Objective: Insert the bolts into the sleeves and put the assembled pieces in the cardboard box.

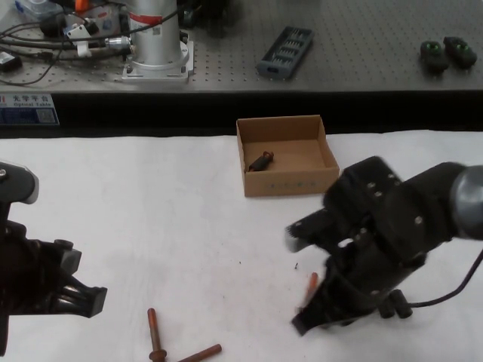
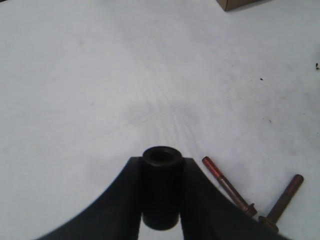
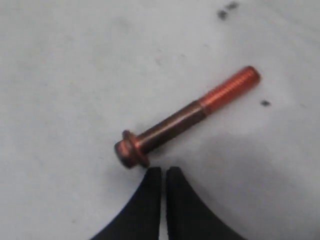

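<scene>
Currently on hand:

- **Item 1.** Left gripper [image 2: 161, 164]: clamped on 1 black sleeve [image 2: 161, 192]. The open bore points up, towards the wrist camera.
- **Item 2.** Right gripper [image 3: 163, 172]: fingers pressed together with nothing between them. The tips sit just beside the flanged head of 1 copper-coloured bolt [image 3: 187, 117], which lies flat on the tabletop.
- **Item 3.** Loose bolt A [image 2: 227, 187] and loose bolt B [image 2: 285, 200]: lying near the left gripper, heads close together.
- **Item 4.** Cardboard box [image 1: 290, 183]: at the far side of the tabletop, well apart from both grippers. It holds 1 assembled piece [image 1: 261, 161].

Hazards, as judged:

- If the right gripper goes down with its fingers together, it would likely shove or roll the bolt rather than take it. The shank is round and free to roll.
- A grasp at the head end alone could let the threaded end droop, which would spoil alignment with the sleeve bore.
- The sleeve is smooth, so it may twist or slip in the left gripper when the bolt is pushed in.
- A low sweep of the left arm could scatter loose bolts A and B.

Writing:

- 1 blue-and-white label [image 1: 29, 108] on the rear bench edge carries characters too small to read.
- Faint print on the box front is illegible.
</scene>
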You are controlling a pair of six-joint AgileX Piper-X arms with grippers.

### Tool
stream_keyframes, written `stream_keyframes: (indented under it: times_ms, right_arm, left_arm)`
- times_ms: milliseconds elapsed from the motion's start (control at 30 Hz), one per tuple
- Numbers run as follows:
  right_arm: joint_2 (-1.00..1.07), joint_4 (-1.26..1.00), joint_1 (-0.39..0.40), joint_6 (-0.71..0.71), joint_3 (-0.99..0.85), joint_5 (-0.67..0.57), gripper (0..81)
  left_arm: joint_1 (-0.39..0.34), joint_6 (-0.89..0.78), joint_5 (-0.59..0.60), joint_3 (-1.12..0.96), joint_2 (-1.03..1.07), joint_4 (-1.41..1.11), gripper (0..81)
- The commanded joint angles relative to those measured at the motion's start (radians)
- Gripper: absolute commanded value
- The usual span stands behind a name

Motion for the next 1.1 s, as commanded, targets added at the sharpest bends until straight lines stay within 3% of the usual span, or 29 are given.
stream_keyframes:
  times_ms: [0, 433, 733, 933, 1000, 1067]
  right_arm:
    - [-0.001, -0.047, 0.005, 0.001, -0.006, -0.029, 4.3]
    - [0.001, -0.074, -0.043, -0.028, -0.044, -0.072, 4.3]
    - [0.028, -0.017, -0.045, -0.146, -0.134, -0.063, 4.3]
    - [0.034, 0.031, -0.045, -0.330, -0.158, 0.011, 0.8]
    - [0.034, 0.044, -0.049, -0.346, -0.159, 0.027, 6.9]
    - [0.034, 0.055, -0.057, -0.375, -0.159, 0.026, 19.0]
  left_arm:
    - [0.003, 0.006, 0.003, -0.002, -0.010, -0.007, 11.4]
    - [0.003, 0.006, 0.003, -0.002, -0.010, -0.007, 11.4]
    - [0.003, 0.006, 0.003, -0.002, -0.010, -0.007, 11.4]
    - [0.003, 0.006, 0.003, -0.002, -0.010, -0.007, 11.4]
    - [0.003, 0.006, 0.003, -0.002, -0.010, -0.007, 11.4]
    - [0.003, 0.006, 0.003, -0.002, -0.010, -0.007, 11.4]
